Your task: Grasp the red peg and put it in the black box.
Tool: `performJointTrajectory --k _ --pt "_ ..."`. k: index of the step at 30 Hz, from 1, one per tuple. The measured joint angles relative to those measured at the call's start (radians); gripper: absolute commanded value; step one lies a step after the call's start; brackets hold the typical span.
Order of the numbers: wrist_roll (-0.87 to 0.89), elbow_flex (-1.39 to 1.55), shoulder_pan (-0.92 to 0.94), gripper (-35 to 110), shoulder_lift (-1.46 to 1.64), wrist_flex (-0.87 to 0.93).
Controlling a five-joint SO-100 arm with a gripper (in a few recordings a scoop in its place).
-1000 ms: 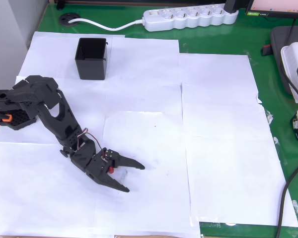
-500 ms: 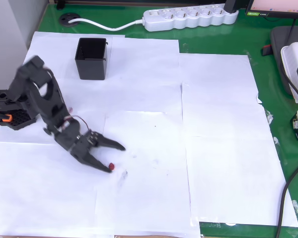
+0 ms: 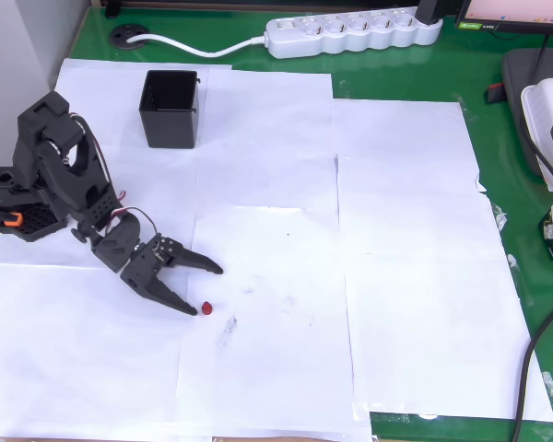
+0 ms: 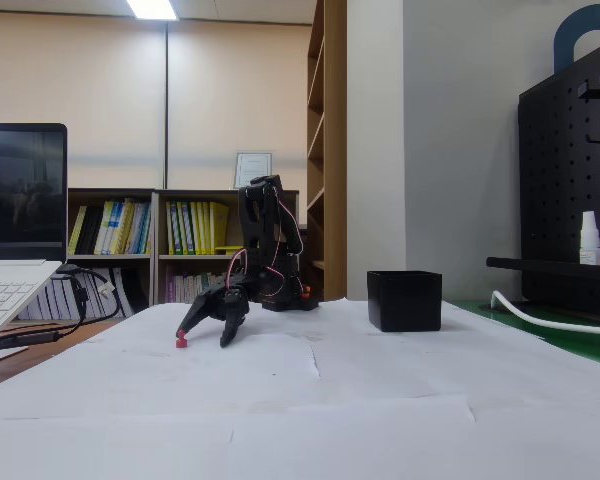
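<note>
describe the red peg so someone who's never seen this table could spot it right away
Start at the black robot arm on the white paper sheets in the overhead view and follow it down to its open hand. The red peg lies on the paper beside the lower fingertip. It is the one tiny dark-red dot there.

Bare white paper [image 3: 258,166] lies between the tool [image 3: 207,290] and the black box [image 3: 170,109]; nothing stands between.

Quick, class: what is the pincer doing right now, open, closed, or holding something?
Pincer: open, holding nothing; the red peg lies on the paper beside one fingertip.
</note>
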Motion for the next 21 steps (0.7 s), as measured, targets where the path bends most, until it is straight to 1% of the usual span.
performJointTrajectory --k 6,9,21 --pt "0.032 0.021 0.015 34 0.035 -0.002" --pt "0.078 0.023 0.014 34 0.054 -0.009" --pt "0.121 0.048 0.031 34 0.098 -0.032"
